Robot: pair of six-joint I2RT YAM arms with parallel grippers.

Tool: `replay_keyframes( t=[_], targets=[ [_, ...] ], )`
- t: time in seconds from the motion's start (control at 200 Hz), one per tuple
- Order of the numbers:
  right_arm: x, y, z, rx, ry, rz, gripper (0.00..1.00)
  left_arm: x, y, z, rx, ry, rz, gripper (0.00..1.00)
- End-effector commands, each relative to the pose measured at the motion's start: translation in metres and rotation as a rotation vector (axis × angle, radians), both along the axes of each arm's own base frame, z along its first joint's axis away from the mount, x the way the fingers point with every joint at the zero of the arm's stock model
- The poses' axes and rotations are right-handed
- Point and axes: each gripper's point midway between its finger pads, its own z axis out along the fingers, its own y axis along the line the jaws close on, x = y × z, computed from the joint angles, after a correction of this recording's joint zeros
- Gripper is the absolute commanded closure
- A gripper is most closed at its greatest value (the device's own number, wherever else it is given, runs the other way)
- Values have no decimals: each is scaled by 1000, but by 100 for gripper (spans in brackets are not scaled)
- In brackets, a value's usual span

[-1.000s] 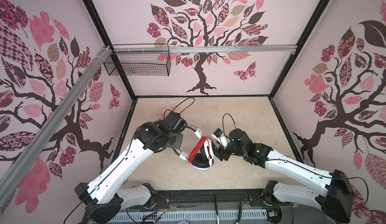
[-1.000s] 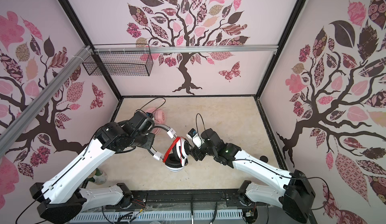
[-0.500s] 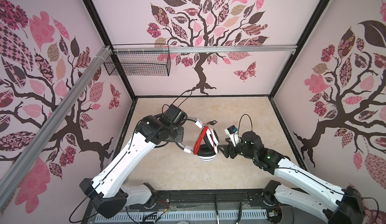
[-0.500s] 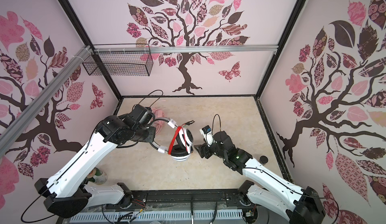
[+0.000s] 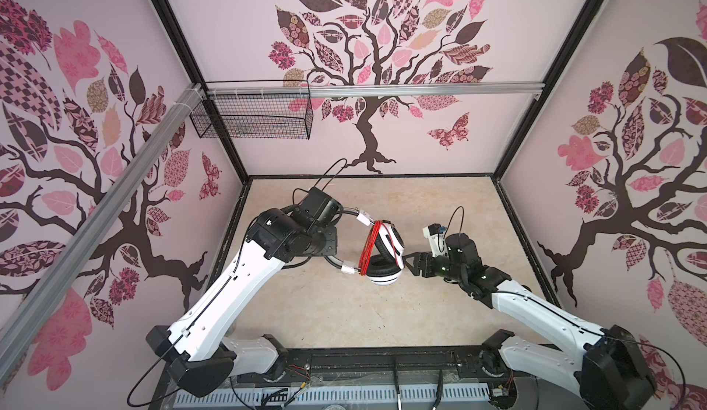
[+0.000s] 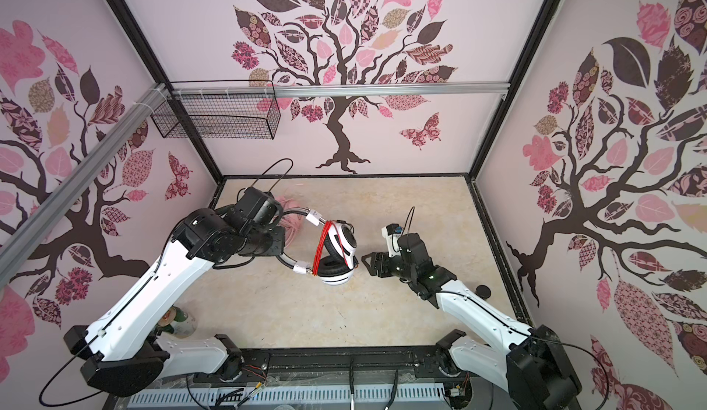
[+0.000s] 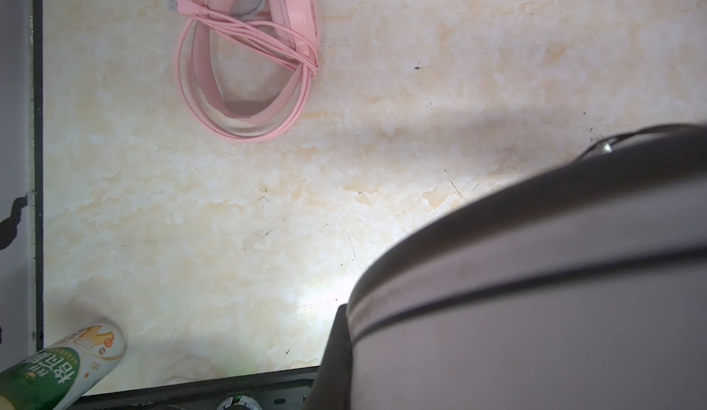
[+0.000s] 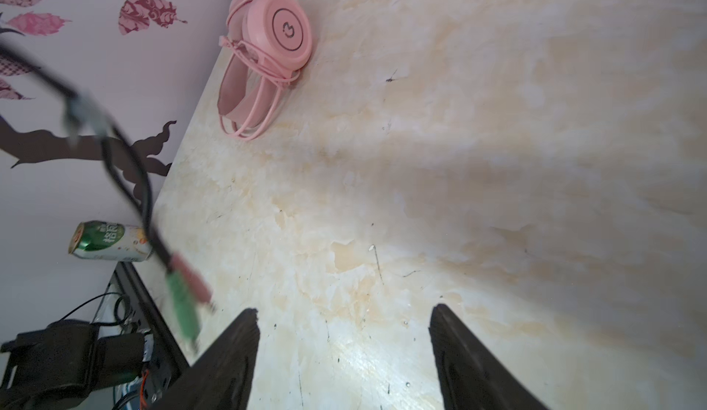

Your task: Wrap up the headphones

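Winding looks nearly done: left gripper (image 5: 332,240) clamps the white headset (image 5: 383,260) by its band above the table (image 5: 344,312), red cable (image 5: 368,249) looped round the cups. Right gripper (image 5: 411,263), jaws wide and empty, likely needs to catch the dangling plugs (image 8: 184,298).

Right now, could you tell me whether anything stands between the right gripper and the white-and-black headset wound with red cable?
Nothing visible does: the open right gripper faces the white-and-black headset across a clear gap; a loose green-and-pink plug end dangles beside one finger.
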Motion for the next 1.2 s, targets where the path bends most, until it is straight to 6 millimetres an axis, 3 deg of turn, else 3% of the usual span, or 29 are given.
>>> replay_keyframes(
  t=[0.0, 0.43, 0.585, 0.69, 0.83, 0.97, 1.195],
  targets=[
    [-12, 19, 25, 109, -79, 132, 27, 8, -10, 33, -149, -82, 59, 100],
    [18, 59, 54, 175, -242, 293, 25, 13, -23, 41, -197, -68, 53, 100],
    [13, 81, 71, 329, -245, 416, 26, 12, -24, 42, -205, -65, 53, 100],
    [16, 87, 83, 411, -261, 427, 27, 11, -25, 43, -216, -67, 50, 100],
    [33, 93, 80, 399, -275, 406, 28, 12, -28, 44, -223, -66, 42, 100],
    [41, 99, 82, 433, -275, 409, 29, 12, -26, 46, -219, -73, 43, 100],
    [49, 101, 68, 387, -320, 409, 29, 11, -28, 46, -227, -66, 36, 100]
  ],
)
